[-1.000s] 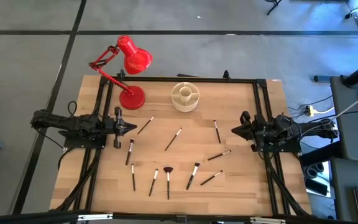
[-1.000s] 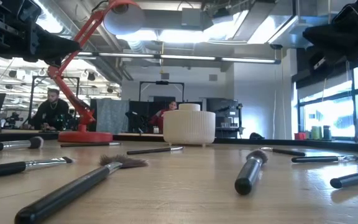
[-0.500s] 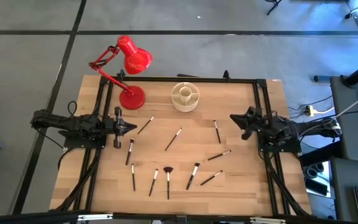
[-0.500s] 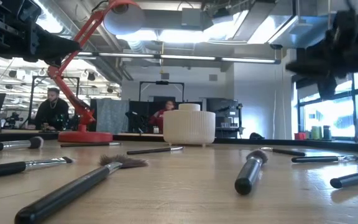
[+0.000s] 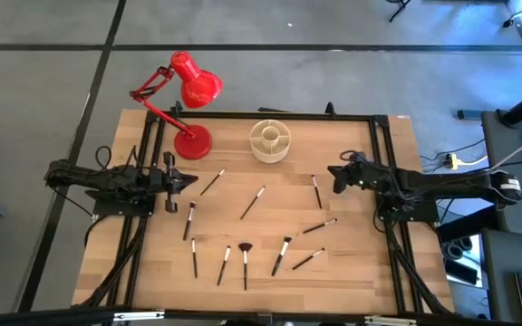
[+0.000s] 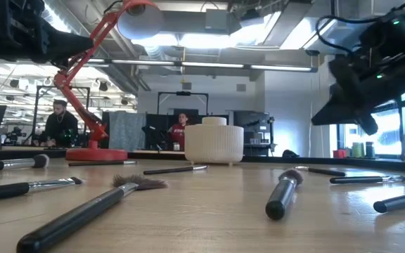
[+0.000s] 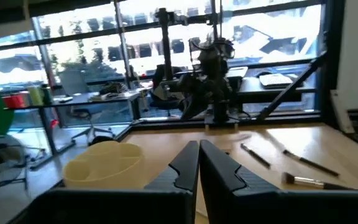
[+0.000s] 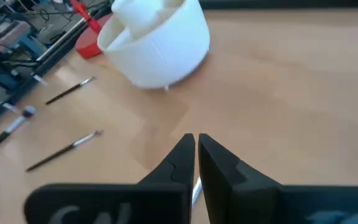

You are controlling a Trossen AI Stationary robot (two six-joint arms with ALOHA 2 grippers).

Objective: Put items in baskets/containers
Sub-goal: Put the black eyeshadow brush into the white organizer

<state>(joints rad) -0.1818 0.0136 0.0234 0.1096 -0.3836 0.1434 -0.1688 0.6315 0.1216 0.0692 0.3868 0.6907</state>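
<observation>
Right gripper (image 8: 196, 144) hangs over bare wood table (image 8: 303, 93), fingers pressed together. At eleven o'clock sits the cream organiser (image 8: 157, 46), red lamp base (image 8: 91, 45) just past it. Out at nine o'clock, three brushes: one (image 8: 70, 91), another (image 8: 64, 150), a third (image 8: 8, 132).

Right gripper (image 5: 337, 177) now farther inward over the table, nearer the brush (image 5: 316, 191); fingers together

You have ten makeup brushes (image 5: 245, 263) scattered on the table (image 5: 343, 272), one of them fan-tipped. There is one cream organiser (image 5: 269, 140) at twelve o'clock, one red lamp (image 5: 184, 104) at eleven, and two arms.
</observation>
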